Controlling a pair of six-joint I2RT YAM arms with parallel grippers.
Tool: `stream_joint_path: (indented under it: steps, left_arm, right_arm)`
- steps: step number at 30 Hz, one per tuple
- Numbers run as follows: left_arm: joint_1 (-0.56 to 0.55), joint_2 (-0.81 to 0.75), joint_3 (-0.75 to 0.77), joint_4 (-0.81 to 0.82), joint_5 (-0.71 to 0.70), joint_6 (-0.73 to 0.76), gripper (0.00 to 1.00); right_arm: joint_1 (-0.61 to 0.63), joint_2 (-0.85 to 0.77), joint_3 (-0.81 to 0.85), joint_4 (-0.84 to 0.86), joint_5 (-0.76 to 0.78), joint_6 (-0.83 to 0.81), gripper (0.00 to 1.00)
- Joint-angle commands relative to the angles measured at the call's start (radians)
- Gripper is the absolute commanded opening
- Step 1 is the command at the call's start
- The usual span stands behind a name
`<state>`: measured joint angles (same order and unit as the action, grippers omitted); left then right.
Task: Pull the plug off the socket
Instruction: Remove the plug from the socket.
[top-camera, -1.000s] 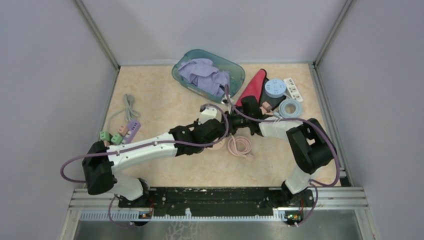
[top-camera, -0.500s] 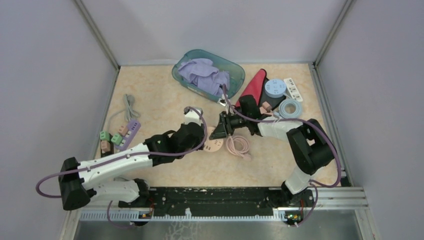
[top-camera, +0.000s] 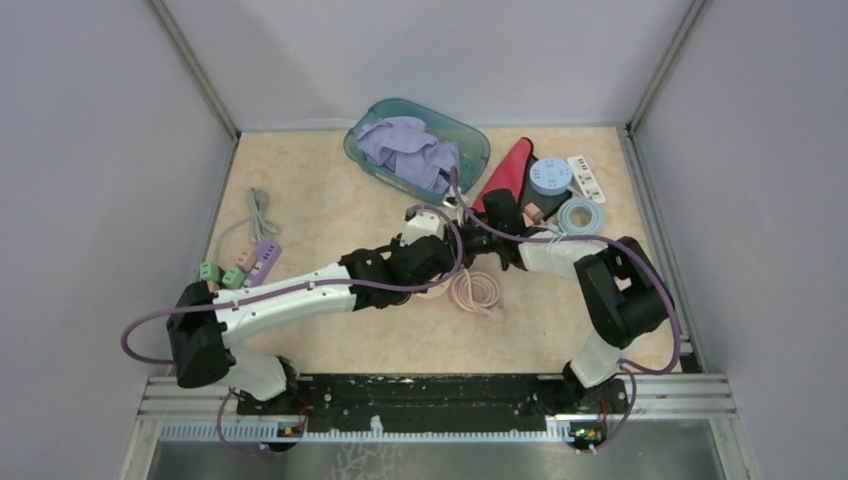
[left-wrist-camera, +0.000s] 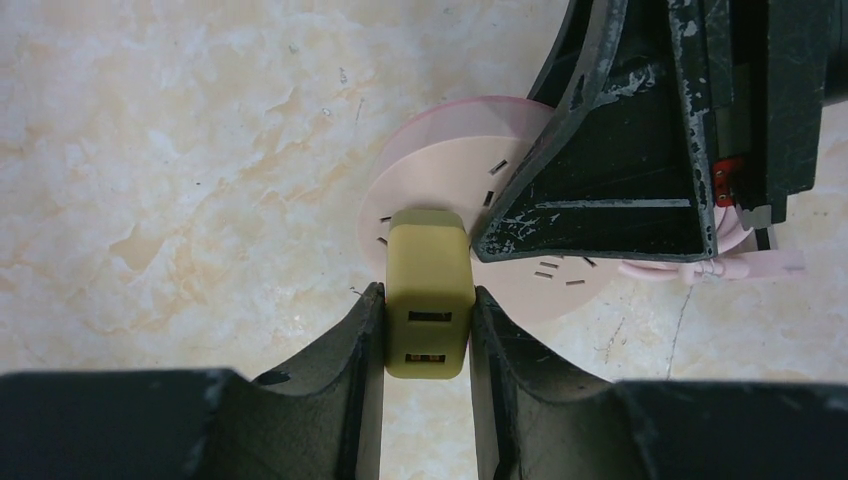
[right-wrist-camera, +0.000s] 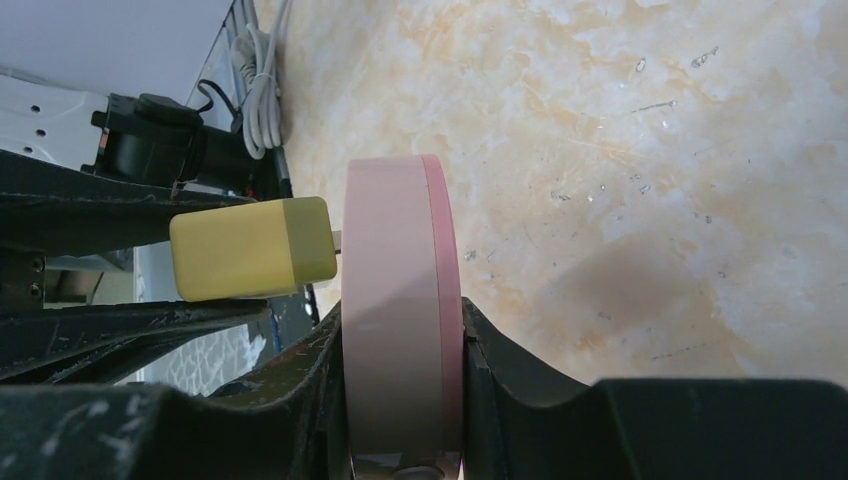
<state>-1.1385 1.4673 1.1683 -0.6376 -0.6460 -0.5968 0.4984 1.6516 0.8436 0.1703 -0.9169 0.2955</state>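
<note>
Left gripper (left-wrist-camera: 428, 305): narrow, left fingers (left-wrist-camera: 355, 340) pressed on the two flat sides of the plug (left-wrist-camera: 428, 255).
Right gripper (right-wrist-camera: 400, 345): nearly closed, clamped across the thickness of the socket (right-wrist-camera: 395, 290), right fingers (right-wrist-camera: 305, 365) one on each face of the disc; directly opposite the left gripper, close in front of it.
Table (top-camera: 320, 190): beige marbled top, beneath both grippers.
Bin (top-camera: 475, 140): teal and translucent, beyond the two grippers toward the back wall, apart from them.
Cloth (top-camera: 405, 145): lilac, bunched inside the bin.
Socket: pink round disc, held on edge in the right gripper, slotted face turned toward the left gripper.
Cable (top-camera: 480, 290): pink, coiled on the table just on the near side of the right gripper.
Plug: olive-yellow block with two ports in its back end, gripped between the left fingers, nose up against the socket's slotted face.
Prong (right-wrist-camera: 338, 240): thin metal, showing in a slim gap between plug and socket face, bridging the two.
</note>
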Motion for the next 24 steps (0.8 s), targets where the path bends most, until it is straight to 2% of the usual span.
stream_joint_path:
  steps: [1,7,11,15,20,24]
  left_arm:
    - [-0.013,-0.082,0.066,0.209,0.017,0.014,0.0]
    - [0.003,-0.301,-0.132,0.432,0.109,0.044,0.0]
    - [0.016,-0.385,-0.197,0.468,0.139,-0.006,0.0]
    - [0.016,-0.392,-0.203,0.48,0.171,-0.007,0.0]
    - [0.016,-0.411,-0.21,0.461,0.226,0.092,0.0]
    - [0.016,-0.483,-0.302,0.44,0.246,0.13,0.0]
  right_arm:
    - [-0.006,0.023,-0.011,-0.004,0.127,-0.052,0.0]
    - [-0.009,0.019,-0.011,0.001,0.121,-0.043,0.0]
    - [-0.009,0.02,-0.012,0.006,0.123,-0.038,0.0]
    - [-0.009,0.019,-0.012,0.004,0.128,-0.039,0.0]
    - [-0.011,0.018,-0.016,0.021,0.094,-0.036,0.0]
    - [-0.011,0.046,-0.029,0.08,0.068,0.029,0.01]
